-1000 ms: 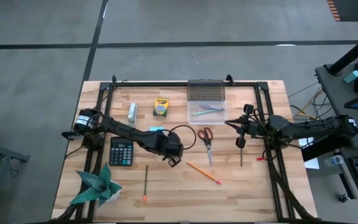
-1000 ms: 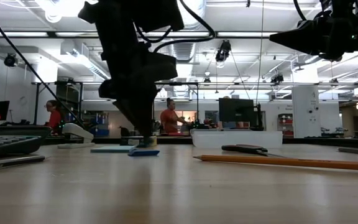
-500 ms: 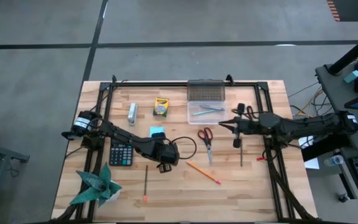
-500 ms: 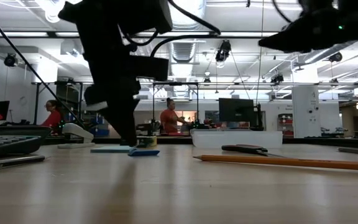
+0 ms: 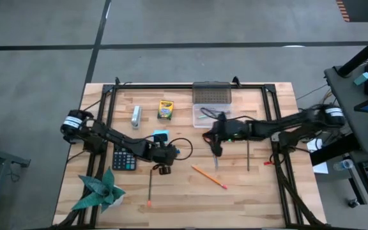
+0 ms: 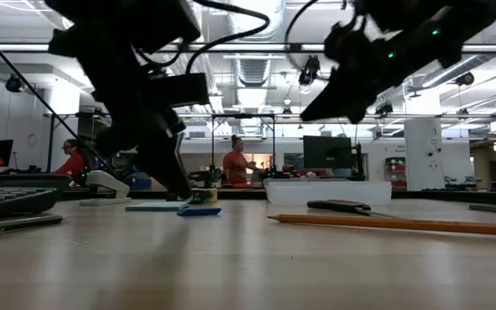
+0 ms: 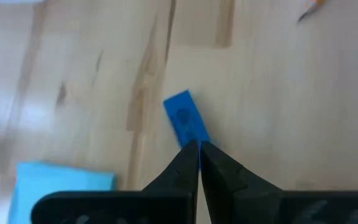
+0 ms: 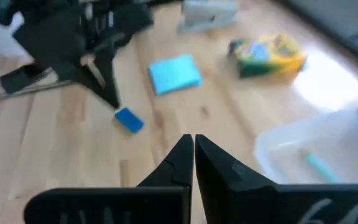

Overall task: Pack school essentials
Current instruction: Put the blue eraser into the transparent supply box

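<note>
The tiny blue eraser (image 7: 186,121) (image 6: 199,210) lies flat on the wood, next to the light-blue note pad (image 5: 161,135). My left gripper (image 7: 199,145) (image 5: 165,157) is shut, its tips a little above the table at the eraser's end. My right gripper (image 8: 193,139) (image 5: 209,137) is shut and hangs high over the red-handled scissors, of which only the blades (image 5: 215,160) show. The yellow-green crayon box (image 5: 165,110) lies near the far edge. Pens lie in the clear bin (image 5: 211,115). An orange pencil (image 5: 209,177) and two dark pencils (image 5: 150,187) (image 5: 248,156) lie flat on the table.
A black calculator (image 5: 124,158) lies beside the left arm, and a green folded-paper plant (image 5: 98,190) stands at the near left corner. A white stapler (image 5: 135,115) lies left of the crayon box. People show in the room behind the table.
My left gripper has barely moved and stays by the eraser; the eraser has stayed where it was. My right arm has swung from the right side toward the table's middle and now hangs over the scissors, still shut.
</note>
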Action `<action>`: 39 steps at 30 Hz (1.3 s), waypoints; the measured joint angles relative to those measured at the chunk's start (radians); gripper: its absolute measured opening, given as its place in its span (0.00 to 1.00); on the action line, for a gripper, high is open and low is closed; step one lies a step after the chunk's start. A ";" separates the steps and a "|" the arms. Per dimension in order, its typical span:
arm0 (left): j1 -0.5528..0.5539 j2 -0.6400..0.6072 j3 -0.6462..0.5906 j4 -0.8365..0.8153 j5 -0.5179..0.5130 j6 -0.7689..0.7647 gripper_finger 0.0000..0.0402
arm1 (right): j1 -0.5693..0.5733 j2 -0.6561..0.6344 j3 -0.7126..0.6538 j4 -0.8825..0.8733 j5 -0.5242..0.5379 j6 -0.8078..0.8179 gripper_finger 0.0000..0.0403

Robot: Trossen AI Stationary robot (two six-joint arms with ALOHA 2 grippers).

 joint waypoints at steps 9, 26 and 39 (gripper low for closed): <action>-0.001 -0.031 -0.148 0.244 -0.002 0.007 0.00 | -0.001 0.309 0.190 0.008 -0.088 0.061 0.02; 0.000 -0.036 -0.214 0.308 -0.003 0.014 0.00 | -0.025 0.622 0.412 0.020 -0.309 -0.205 0.05; 0.006 -0.036 -0.251 0.360 -0.004 -0.011 0.00 | -0.033 0.652 0.457 0.041 -0.315 -0.404 0.43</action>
